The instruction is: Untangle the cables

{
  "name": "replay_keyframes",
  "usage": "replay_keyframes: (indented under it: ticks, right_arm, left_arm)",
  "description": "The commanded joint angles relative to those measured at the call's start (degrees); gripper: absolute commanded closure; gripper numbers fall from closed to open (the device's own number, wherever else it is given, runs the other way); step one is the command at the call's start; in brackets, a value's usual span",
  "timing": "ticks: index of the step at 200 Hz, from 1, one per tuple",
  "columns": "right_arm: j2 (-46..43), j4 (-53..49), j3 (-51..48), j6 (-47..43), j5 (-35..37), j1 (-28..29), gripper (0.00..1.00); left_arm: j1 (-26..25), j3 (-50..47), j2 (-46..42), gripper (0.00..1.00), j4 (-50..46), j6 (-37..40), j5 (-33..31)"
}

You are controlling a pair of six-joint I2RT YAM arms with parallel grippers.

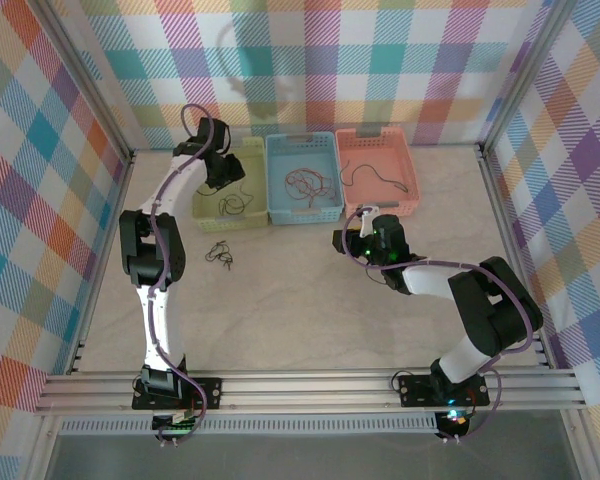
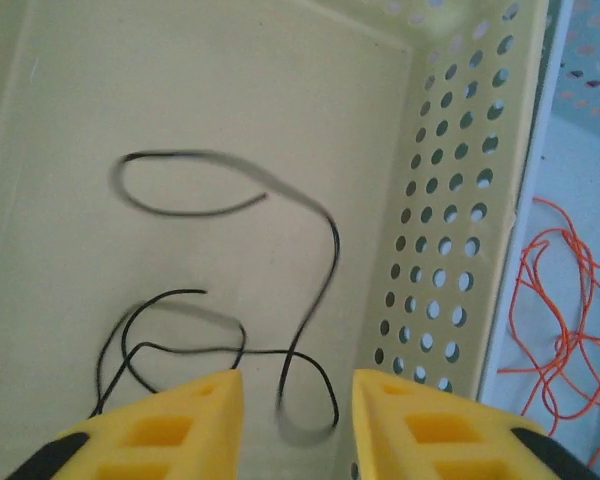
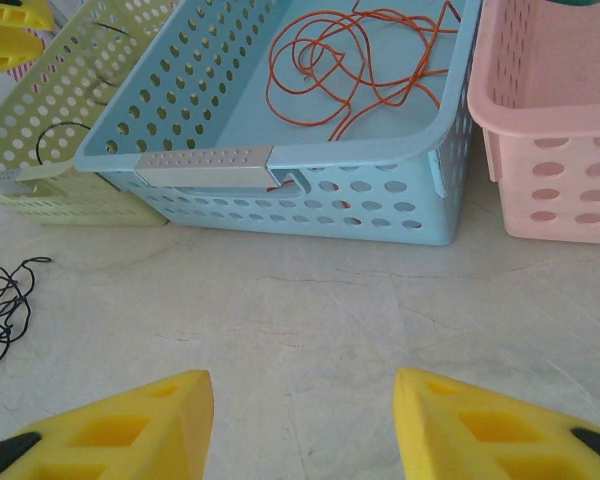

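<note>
left gripper [image 2: 297, 378]: held well above the yellow-green basket's floor, jaws apart, pinching nothing.
black cable [image 2: 260, 352]: loose curls on that basket's floor; one loop sits below the gap between the fingers and looks blurred.
black bundle [image 1: 220, 253]: on the table [image 3: 310, 300] just in front of the yellow-green basket, several strands knotted together. This is probably what's left to sort.
handling: hair-thin, very light and floppy, with springy curls. It will likely slip from a wide pinch and drag its neighbours along. Best bet is to pinch one strand at a free end or an outer loop, not the knot.
blue basket [image 3: 280, 155]: middle basket, orange cable [image 3: 350, 60] heaped in loops inside.
pink basket [image 3: 550, 150]: rightmost basket, one dark thin cable [image 1: 375, 175] on its floor; I can't tell its colour.
right gripper [image 3: 302, 385]: fingers spread and empty, above bare table near the blue basket's front wall.
edges: perforated basket walls and rims could snag a trailing loop; the baskets stand side by side.
room: open tabletop in front of the baskets, cage walls well away.
</note>
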Motion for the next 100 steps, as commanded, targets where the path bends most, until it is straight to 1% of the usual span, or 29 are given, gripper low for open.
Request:
replay_keyframes:
  ticks: [1, 29, 45, 69, 100]
  right_arm:
    - [0.60, 0.16, 1.30, -0.11, -0.96, -0.45, 0.49]
    - [0.62, 0.21, 1.19, -0.10, -1.00, -0.45, 0.49]
    - [0.54, 0.28, 1.20, -0.10, -1.05, -0.45, 0.49]
    - [0.39, 0.45, 0.95, -0.08, -1.18, -0.42, 0.49]
    - [0.20, 0.83, 0.58, 0.10, -1.25, -0.46, 0.49]
  left_arm:
    - [-0.40, 2.21, -3.02, 0.53, -3.50, 0.12, 2.25]
    - [-0.49, 2.34, -5.53, 0.52, -5.51, 0.11, 3.01]
    - [-0.78, -0.97, -8.75, 0.52, -4.86, 0.39, 3.16]
    - [-1.41, -14.02, -18.57, 0.52, 3.55, -1.01, 2.70]
    - [-3.42, -32.02, -33.09, 0.52, 11.26, -3.56, 2.39]
